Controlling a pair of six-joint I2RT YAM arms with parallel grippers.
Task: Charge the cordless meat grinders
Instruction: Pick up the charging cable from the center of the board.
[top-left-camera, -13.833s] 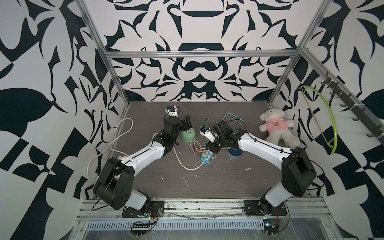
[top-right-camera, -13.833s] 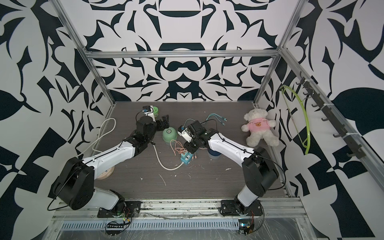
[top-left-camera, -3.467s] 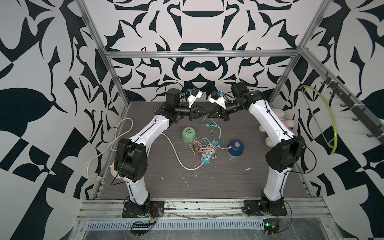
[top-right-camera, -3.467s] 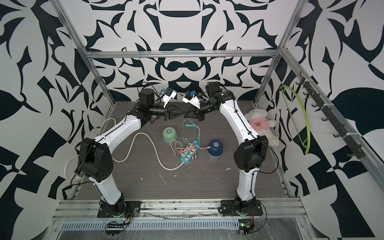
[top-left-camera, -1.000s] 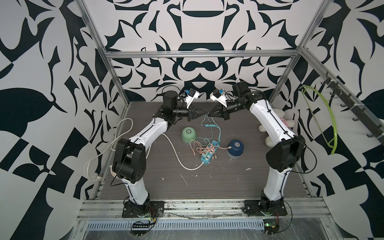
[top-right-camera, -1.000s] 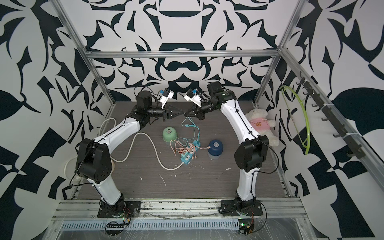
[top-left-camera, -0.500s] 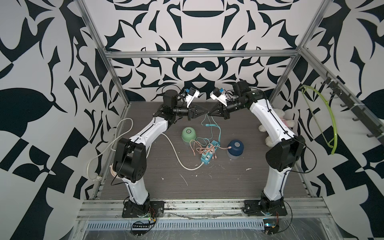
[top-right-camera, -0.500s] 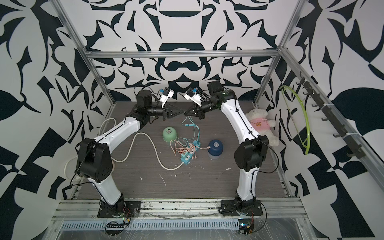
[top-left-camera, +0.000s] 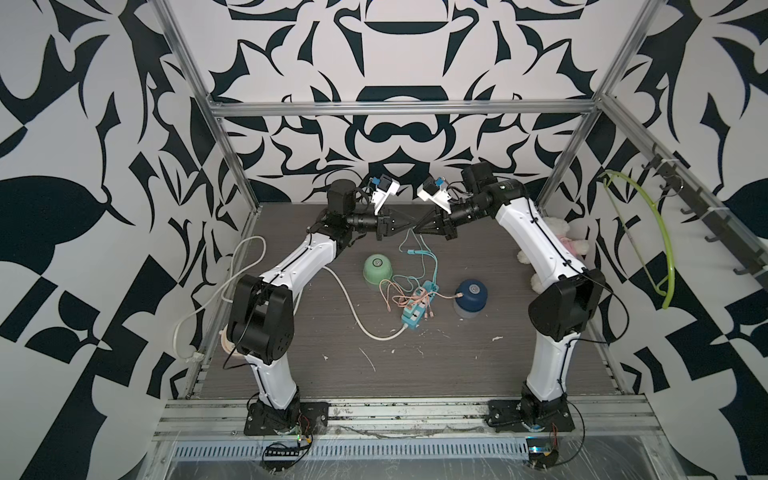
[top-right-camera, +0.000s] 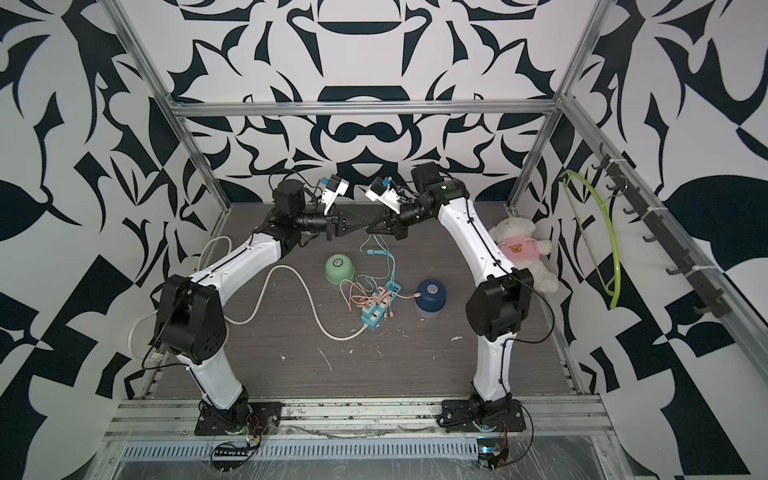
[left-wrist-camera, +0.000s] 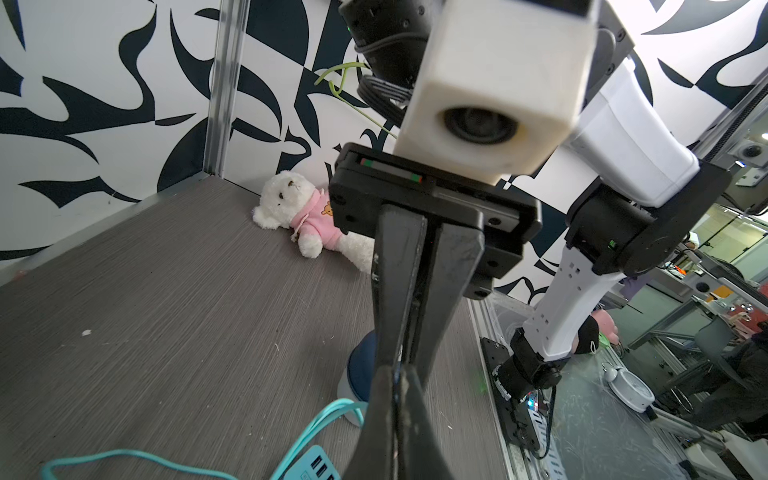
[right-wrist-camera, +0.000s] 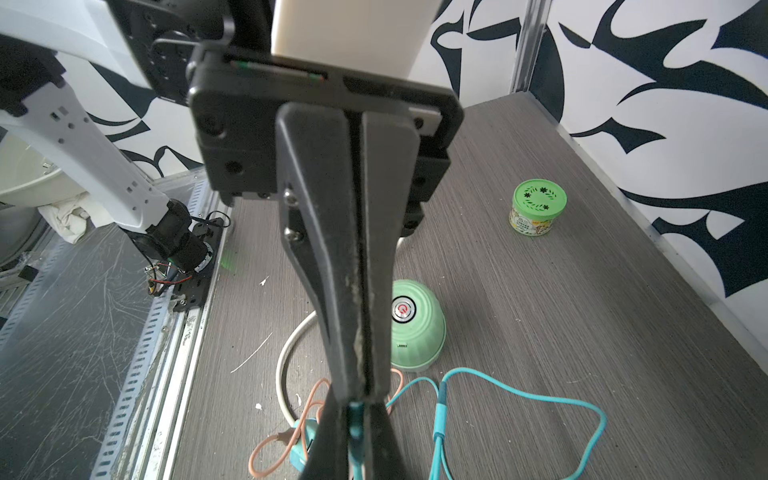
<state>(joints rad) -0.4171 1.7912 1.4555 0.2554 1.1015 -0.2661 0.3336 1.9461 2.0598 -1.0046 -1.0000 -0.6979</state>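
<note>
Raised from table level, both arms now meet tip to tip. Below the grippers stand the mint green grinder (top-left-camera: 377, 268) and the dark blue grinder (top-left-camera: 471, 293). Your right gripper (top-left-camera: 417, 230) pinches the teal cable (right-wrist-camera: 439, 411); the left gripper (top-left-camera: 408, 230) is closed, its hold unclear. Likely step: handover; next, align the plug with the mint port.

Power strip (top-left-camera: 415, 312) lies mid-table (top-left-camera: 457, 370); left grinder (top-left-camera: 377, 269) behind it, leftward; right grinder (top-left-camera: 471, 291) just right; teddy bear (top-right-camera: 520, 249) against the right edge.

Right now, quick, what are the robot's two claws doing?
Left gripper: shut; whether it holds anything cannot be told.
Right gripper: shut on the thin teal charging cable.
</note>
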